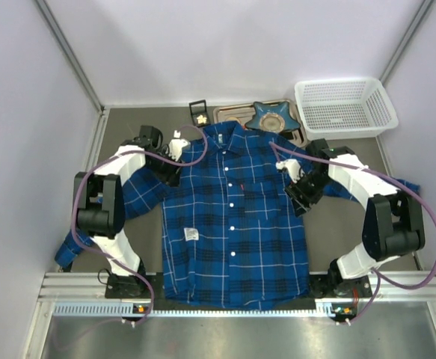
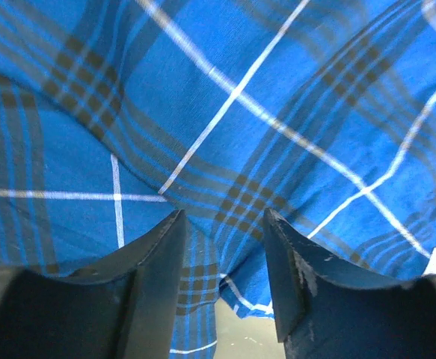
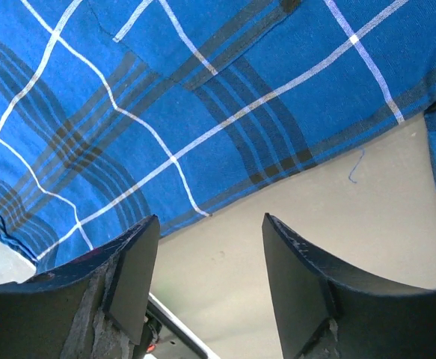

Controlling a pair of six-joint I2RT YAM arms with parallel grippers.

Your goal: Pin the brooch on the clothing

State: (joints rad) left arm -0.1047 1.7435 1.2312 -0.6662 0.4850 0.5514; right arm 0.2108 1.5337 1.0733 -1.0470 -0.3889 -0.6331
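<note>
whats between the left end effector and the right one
The top external view shows only the shirt between the left end effector and the right end effector: its white-buttoned placket and chest pocket.

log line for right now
shirt flat | brooch in rear holder | left gripper open over shirt | right gripper open at shirt edge

Table (image 1: 330, 232), plaid shirt (image 1: 218, 239) spread flat, white basket (image 1: 345, 108), tray (image 1: 229, 114)
</note>
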